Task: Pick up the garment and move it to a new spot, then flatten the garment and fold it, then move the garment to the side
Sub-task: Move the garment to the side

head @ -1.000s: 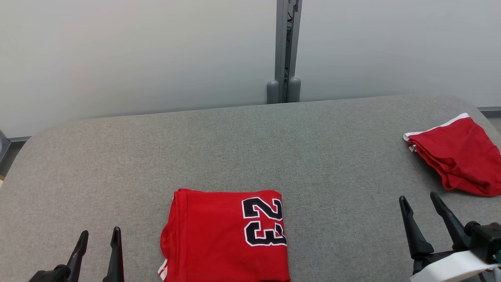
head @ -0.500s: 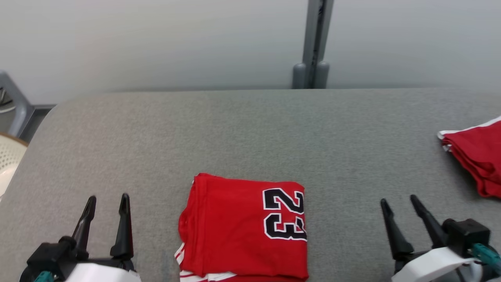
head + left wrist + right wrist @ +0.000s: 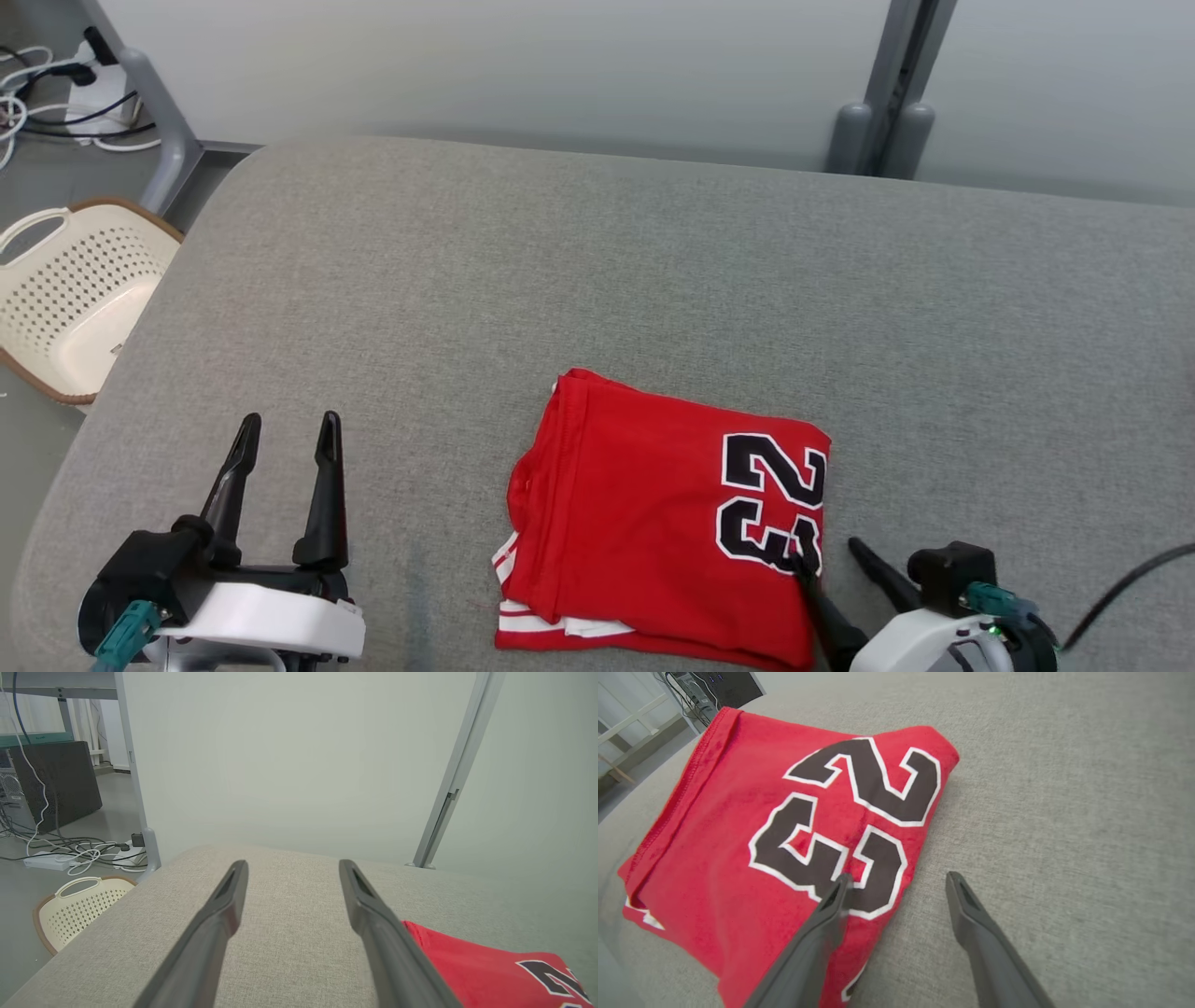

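Head view, folded red jersey with black 23 (image 3: 644, 523) flat on grey fabric table (image 3: 560, 261), cream perforated plastic basket (image 3: 79, 280) on floor (image 3: 23, 439), left wrist view, left claw (image 3: 293, 865) wide open, empty, right wrist view, right claw (image 3: 899, 877) open astride jersey's edge, empty

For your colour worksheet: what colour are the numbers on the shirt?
Numbers black, edged white; right wrist view.

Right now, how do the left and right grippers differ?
The left gripper hangs over the bare padded table; the right gripper straddles the right edge of the folded jersey. The left gripper is clear of the jersey; the right gripper has one finger over its 23. Both are open and empty.
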### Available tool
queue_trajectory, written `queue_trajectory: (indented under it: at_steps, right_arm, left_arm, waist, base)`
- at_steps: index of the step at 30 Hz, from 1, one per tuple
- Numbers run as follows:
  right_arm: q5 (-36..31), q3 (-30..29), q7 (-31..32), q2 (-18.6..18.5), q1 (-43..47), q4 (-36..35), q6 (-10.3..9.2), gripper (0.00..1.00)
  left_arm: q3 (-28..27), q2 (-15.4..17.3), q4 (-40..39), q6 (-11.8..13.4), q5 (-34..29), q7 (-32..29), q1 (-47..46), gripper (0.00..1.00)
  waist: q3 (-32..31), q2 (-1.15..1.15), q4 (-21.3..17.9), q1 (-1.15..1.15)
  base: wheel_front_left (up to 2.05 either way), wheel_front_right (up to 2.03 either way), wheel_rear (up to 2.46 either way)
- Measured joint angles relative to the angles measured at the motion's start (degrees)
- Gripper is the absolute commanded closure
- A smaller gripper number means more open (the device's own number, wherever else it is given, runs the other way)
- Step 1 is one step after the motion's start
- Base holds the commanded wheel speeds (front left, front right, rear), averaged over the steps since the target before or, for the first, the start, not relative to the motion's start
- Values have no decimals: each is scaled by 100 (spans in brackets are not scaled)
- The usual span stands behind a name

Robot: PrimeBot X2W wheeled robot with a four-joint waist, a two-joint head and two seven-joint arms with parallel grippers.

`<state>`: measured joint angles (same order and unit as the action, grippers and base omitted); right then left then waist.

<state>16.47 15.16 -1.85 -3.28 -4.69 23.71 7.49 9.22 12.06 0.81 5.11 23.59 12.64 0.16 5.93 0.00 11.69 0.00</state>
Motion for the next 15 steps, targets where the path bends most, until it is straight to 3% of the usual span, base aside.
queue_trajectory:
  at_steps: [6, 7, 8, 9, 15]
  right_arm:
    - [469, 276, 268, 9, -388, 747, 0, 0]
    - [583, 334, 281, 4, -460, 817, 0, 14]
    - [638, 408, 304, 2, -534, 883, -1, 60]
    - [725, 469, 327, -2, -600, 951, -1, 100]
    - [902, 825, 197, -94, -826, 1151, 0, 100]
  left_arm:
    - [22, 2, 67, -13, -14, 42, -65, 0]
    - [22, 3, 75, -27, -12, 49, -70, 0]
    - [24, 4, 89, -38, -8, 51, -71, 0]
    - [26, 4, 101, -53, 3, 55, -73, 0]
    - [67, 11, 154, -59, 3, 85, -91, 0]
  waist:
    - [50, 0, 62, 0]
    - [61, 0, 59, 0]
    - [67, 0, 54, 0]
    - [72, 0, 49, 0]
    - [74, 0, -2, 0]
  base:
    - [0, 0, 0]
    - [0, 0, 0]
    - [0, 0, 0]
    - [0, 0, 0]
    - [0, 0, 0]
